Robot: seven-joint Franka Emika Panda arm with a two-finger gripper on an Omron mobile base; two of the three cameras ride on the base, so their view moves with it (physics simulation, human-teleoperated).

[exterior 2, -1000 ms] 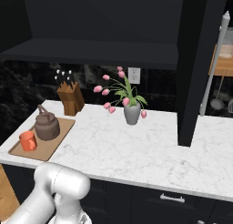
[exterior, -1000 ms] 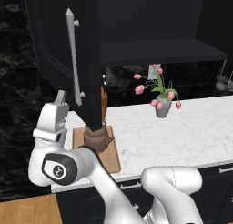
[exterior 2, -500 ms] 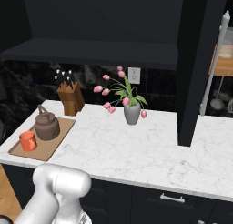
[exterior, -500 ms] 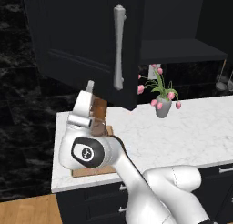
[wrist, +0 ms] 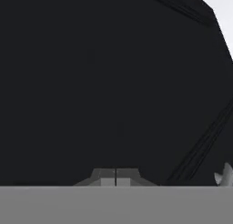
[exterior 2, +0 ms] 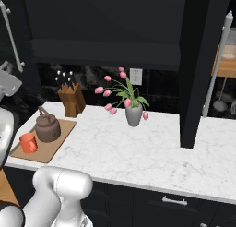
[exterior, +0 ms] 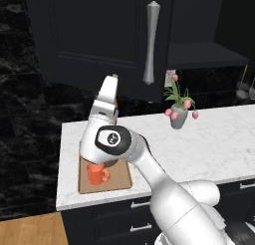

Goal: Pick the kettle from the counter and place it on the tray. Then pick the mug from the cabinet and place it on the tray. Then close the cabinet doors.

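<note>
Pressing against the left cabinet door [exterior: 99, 40], the claw [exterior: 113, 79] had its fingers together, gripping nothing. The kettle [exterior 2: 47, 127] and mug [exterior 2: 28, 142] sat on the tray [exterior 2: 57, 143] on the worktop [exterior 2: 152, 152]. Both doors looked stiff, hinged and light to swing; the right door [exterior 2: 203, 60] would probably move best pushed flat beside its bar handle [exterior 2: 215, 64].

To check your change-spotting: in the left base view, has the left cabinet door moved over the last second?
Yes. The left cabinet door has swung rightward toward closing; its bar handle now sits near the flower vase, well right of before.
</note>
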